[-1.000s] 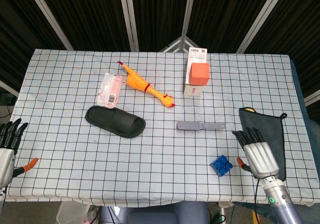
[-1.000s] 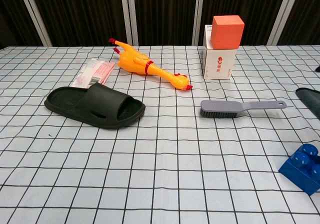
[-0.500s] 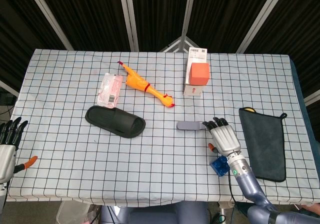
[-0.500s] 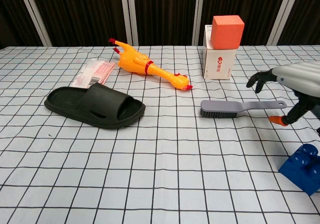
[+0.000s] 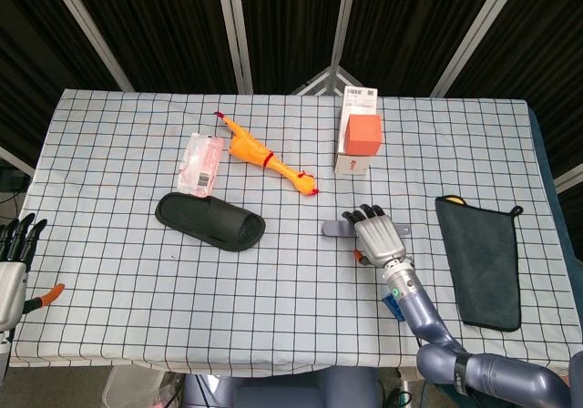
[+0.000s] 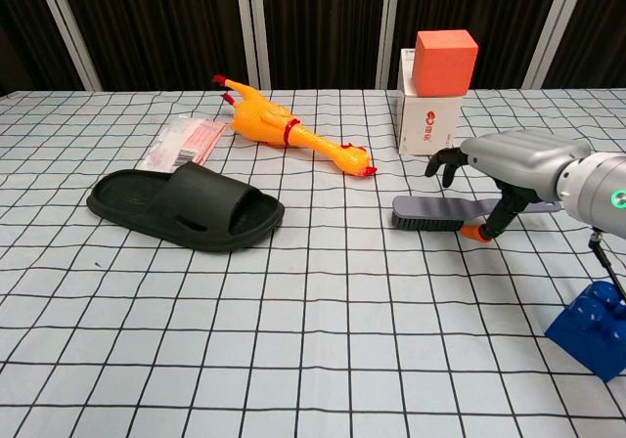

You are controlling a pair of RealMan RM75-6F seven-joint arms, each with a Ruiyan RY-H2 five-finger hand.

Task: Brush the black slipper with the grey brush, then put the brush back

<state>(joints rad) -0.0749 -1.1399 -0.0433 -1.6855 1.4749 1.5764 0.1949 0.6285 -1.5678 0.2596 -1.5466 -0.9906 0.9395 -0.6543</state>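
Two hands are mine here. My right hand point(image 6: 509, 169) hovers over the handle of the grey brush point(image 6: 430, 213), palm down, its fingers point(image 6: 445, 161) apart and curled over the handle, holding nothing; the orange-tipped thumb sits just in front of the brush, and I cannot tell whether it touches. My left hand point(image 5: 13, 267) hangs off the near left edge of the surface point(image 5: 127, 271), fingers spread and empty, seen only from the head view.

The brush lies flat on the checked cloth, bristle end toward the black slipper point(image 6: 186, 208), which rests sole down well apart to the left. Behind the brush stands a white box point(image 6: 427, 125) with an orange cube point(image 6: 445, 63) on top. A yellow rubber chicken point(image 6: 289, 130) lies behind the slipper, beside a pink packet point(image 6: 184, 143). A blue toy brick point(image 6: 592, 326) sits near my right forearm, and a dark cloth point(image 5: 481, 258) lies at the far right.
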